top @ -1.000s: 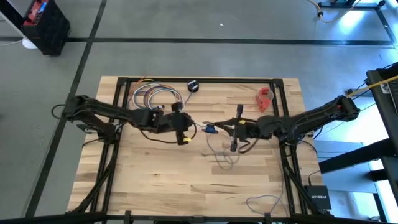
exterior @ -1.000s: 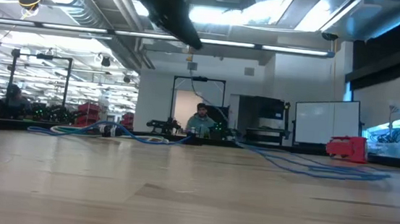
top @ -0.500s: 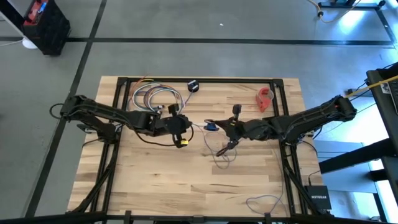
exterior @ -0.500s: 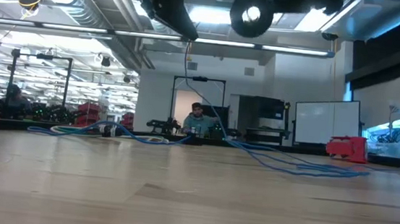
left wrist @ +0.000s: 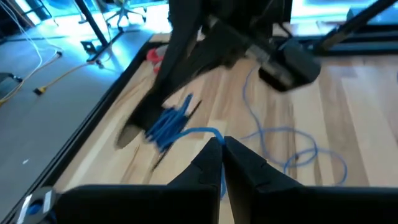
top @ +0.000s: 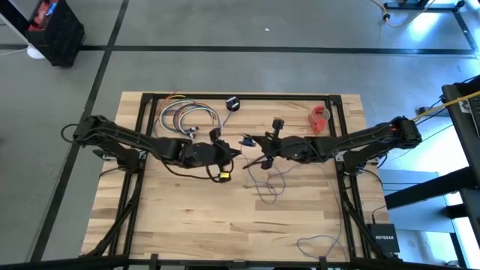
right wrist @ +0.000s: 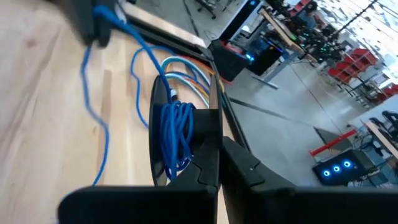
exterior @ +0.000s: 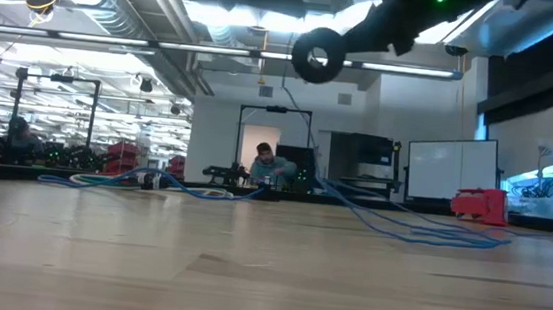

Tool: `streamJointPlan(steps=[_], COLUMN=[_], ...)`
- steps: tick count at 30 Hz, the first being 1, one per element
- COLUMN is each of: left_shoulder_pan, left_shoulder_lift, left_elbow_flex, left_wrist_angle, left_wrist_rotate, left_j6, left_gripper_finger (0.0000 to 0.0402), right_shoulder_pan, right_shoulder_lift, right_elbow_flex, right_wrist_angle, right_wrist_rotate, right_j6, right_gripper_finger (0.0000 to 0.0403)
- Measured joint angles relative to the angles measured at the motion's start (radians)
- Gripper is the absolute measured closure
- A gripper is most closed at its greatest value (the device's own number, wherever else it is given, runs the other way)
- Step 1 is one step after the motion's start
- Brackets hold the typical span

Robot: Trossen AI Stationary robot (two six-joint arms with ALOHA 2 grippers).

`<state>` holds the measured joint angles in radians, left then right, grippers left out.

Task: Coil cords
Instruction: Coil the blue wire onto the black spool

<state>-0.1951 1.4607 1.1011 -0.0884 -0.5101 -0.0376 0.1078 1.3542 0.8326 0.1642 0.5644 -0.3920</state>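
Blue cord (right wrist: 177,134) bundle pinched btwn right gripper (right wrist: 219,163) fingers.

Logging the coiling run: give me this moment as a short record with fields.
cord: blue cord wound in a bundle in the right gripper's fingers, the rest trailing in loose loops on the table
left gripper: fingers shut on the cord, mid-table
right gripper: fingers shut on the coiled bundle, raised off the table
red tape roll: by the far right edge, untouched
other cables: multicoloured bundle, far left
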Motion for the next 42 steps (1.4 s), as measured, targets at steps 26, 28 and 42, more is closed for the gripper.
streamJointPlan(steps=[26, 28, 42], left_shoulder_pan=[0.045, 0.049, 0.053], left_shoulder_lift=[0.181, 0.181, 0.186], left_elbow_flex=[0.001, 0.002, 0.005], left_wrist_angle=[0.373, 0.37, 0.37], left_wrist_rotate=[-0.003, 0.0, 0.004], left_j6=[0.145, 0.144, 0.173], left_gripper_finger=[0.0392, 0.0391, 0.0399], right_shoulder_pan=[-0.002, -0.002, -0.003], right_shoulder_lift=[-0.071, -0.093, -0.245], right_elbow_flex=[-0.001, -0.001, 0.012], right_wrist_angle=[0.258, 0.288, 0.291], right_wrist_rotate=[-0.086, -0.099, -0.256], right_j6=[0.13, 0.13, 0.126], right_gripper_finger=[0.0398, 0.0398, 0.0398])
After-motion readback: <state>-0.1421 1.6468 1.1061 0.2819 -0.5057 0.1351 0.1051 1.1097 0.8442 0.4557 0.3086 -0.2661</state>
